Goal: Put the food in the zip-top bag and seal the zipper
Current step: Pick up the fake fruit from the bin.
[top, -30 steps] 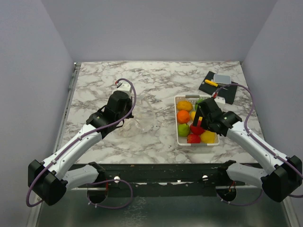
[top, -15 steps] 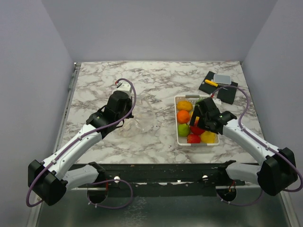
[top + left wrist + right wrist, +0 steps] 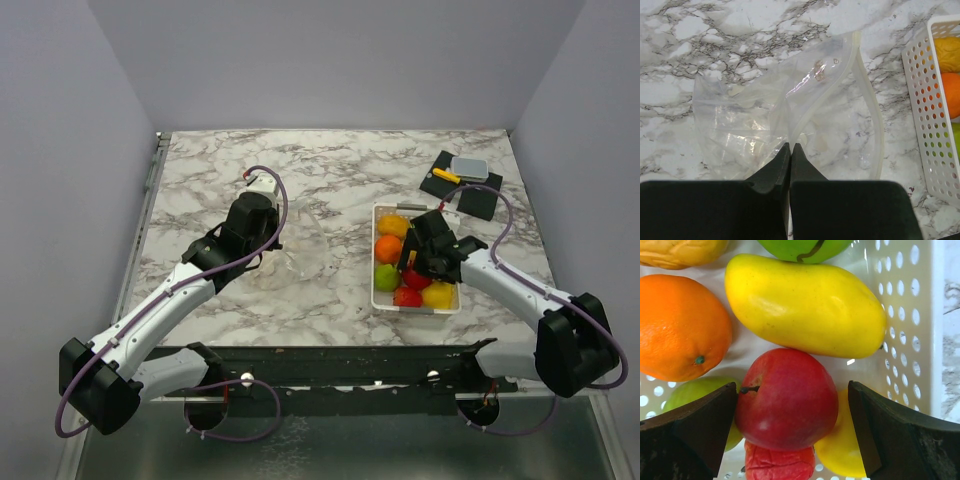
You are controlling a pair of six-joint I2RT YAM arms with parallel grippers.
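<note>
Red apple (image 3: 787, 400) btwn spread fingers (image 3: 695, 430) of R gripper (image 3: 792, 387).

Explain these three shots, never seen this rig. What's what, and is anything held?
Two robot arms are bolted at the near edge of a marble table. The overhead view looks down from behind them; the other two come from a camera on each wrist. The left gripper is shut, pinching the clear zip-top bag. The right gripper is open over a white basket of toy fruit, its fingers either side of a red apple, nothing gripped yet. Some black pads lie at the far right.
</note>
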